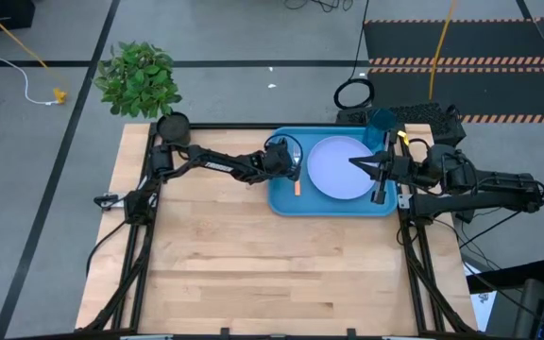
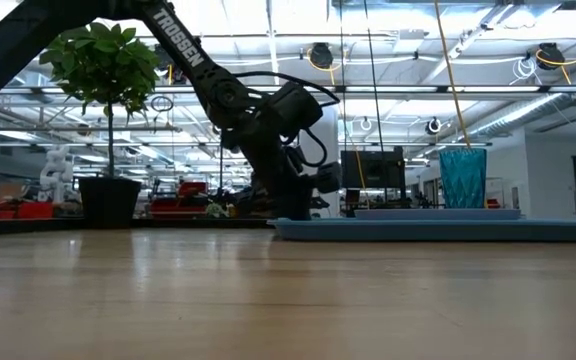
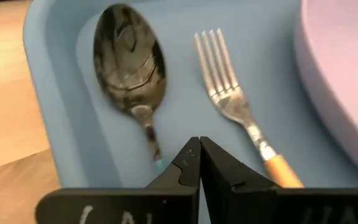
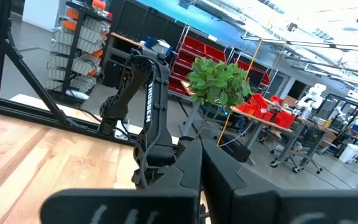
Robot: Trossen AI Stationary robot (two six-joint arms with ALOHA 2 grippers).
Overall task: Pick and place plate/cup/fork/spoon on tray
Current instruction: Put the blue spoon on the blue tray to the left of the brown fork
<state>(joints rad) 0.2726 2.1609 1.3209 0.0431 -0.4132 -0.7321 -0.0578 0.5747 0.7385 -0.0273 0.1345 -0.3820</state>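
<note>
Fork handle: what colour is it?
Orange, on the fork lying in the tray; clearest in the left wrist view.

- tray (image 1: 283, 200): bright blue
- plate (image 1: 340, 168): pale lavender
- cup (image 2: 463, 178): translucent teal
- fork (image 3: 236, 107): silver tines, orange handle
- spoon (image 3: 129, 59): dark bowl
- worktop (image 1: 253, 274): light wood grain
- plant (image 1: 140, 77): green

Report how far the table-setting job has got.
Looks done: plate, cup, fork and spoon all sit on the tray. In hand: nothing; left gripper is shut over the cutlery, right gripper shut above the plate. Left: apparently only pulling the arms back.
</note>
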